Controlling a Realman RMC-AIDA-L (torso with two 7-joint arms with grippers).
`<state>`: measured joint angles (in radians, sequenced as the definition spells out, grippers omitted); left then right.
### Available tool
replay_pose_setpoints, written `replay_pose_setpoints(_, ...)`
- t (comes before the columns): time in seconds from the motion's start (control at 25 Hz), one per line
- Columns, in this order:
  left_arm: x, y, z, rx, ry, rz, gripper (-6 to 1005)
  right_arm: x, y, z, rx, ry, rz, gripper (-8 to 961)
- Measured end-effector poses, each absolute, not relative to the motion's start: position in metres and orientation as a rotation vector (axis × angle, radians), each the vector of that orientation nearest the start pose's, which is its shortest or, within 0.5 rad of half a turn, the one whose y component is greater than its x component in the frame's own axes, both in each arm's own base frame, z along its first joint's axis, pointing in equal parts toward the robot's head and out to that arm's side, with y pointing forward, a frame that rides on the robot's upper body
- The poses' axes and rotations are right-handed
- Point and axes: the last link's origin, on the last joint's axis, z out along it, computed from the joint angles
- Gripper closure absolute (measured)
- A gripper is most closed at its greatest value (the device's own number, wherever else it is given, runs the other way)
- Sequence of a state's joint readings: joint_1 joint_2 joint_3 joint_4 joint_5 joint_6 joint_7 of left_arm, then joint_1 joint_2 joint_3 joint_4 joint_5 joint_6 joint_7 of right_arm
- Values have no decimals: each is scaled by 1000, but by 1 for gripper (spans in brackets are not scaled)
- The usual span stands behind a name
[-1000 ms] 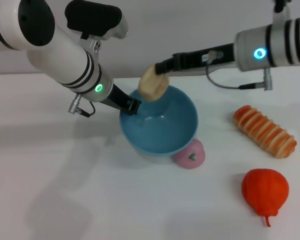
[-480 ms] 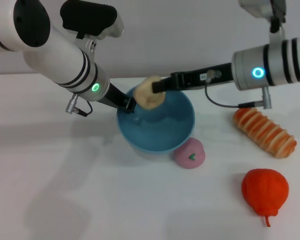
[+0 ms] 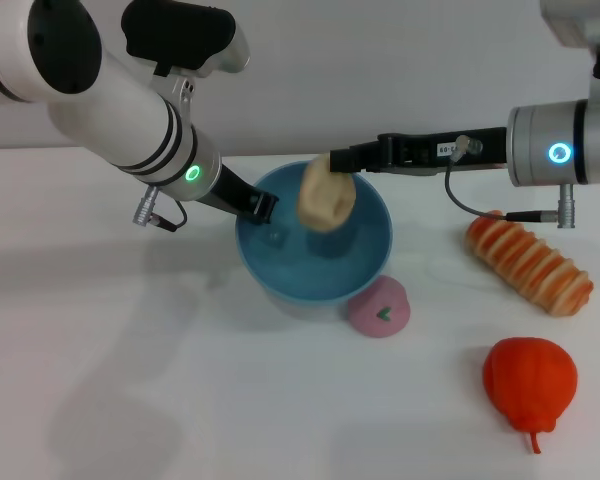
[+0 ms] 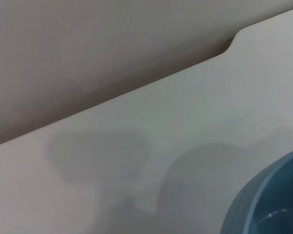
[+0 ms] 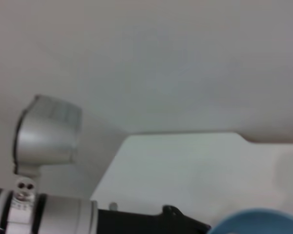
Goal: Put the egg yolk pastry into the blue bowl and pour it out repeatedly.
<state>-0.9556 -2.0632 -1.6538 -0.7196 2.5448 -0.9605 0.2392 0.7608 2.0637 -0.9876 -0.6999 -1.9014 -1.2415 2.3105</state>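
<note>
Gripping the pastry (image 3: 326, 198) in my right gripper (image 3: 332, 168) over the bowl (image 3: 280, 270), which my left gripper (image 3: 263, 208) clamps (soft, light; squeeze gently).

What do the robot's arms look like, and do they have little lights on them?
Yes. Both arms are fat white tubes with black rings and a glowing ring light: green on the left arm, blue on the right arm. Each narrows to a slim black end with jaws. Thin grey cables loop beneath both.
</note>
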Motion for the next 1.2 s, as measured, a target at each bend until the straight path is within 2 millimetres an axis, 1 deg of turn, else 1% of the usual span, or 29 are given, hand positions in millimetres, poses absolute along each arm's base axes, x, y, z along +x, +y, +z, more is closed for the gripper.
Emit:
replay_pose_setpoints(0.2, -158, 439, -66, -2303, -1139, 249, 1000, 169, 410, -17, -2523, 1411, 703, 831)
replay_pose_setpoints(0.4, -159, 438, -66, -2301, -1145, 251, 1000, 170, 410, -21, -2547, 1365, 682, 694)
replay_pose_setpoints(0.48, -161, 437, -66, -2299, -1152, 248, 1000, 173, 411, -19, -2543, 1334, 697, 639)
replay_pose_setpoints(0.52, -161, 437, -67, -2299, -1156, 246, 1000, 174, 411, -18, -2538, 1318, 712, 612)
replay_pose_setpoints(0.6, -162, 437, -67, -2299, -1159, 245, 1000, 173, 411, -11, -2517, 1257, 821, 554)
replay_pose_setpoints(0.72, -164, 436, -66, -2296, -1162, 246, 1000, 172, 410, -3, -2493, 1068, 964, 466)
replay_pose_setpoints(0.76, -164, 436, -66, -2295, -1163, 246, 1000, 173, 409, -3, -2492, 1018, 970, 462)
replay_pose_setpoints(0.88, -165, 437, -65, -2289, -1161, 236, 999, 179, 410, -2, -2481, 964, 936, 451)
replay_pose_setpoints(0.96, -165, 438, -65, -2287, -1157, 229, 999, 184, 409, -1, -2495, 923, 875, 444)
replay_pose_setpoints(1.04, -165, 439, -64, -2284, -1151, 222, 999, 189, 408, 2, -2513, 829, 783, 436)
replay_pose_setpoints(1.2, -166, 440, -64, -2277, -1143, 208, 1000, 208, 410, 6, -2437, 718, 676, 422)
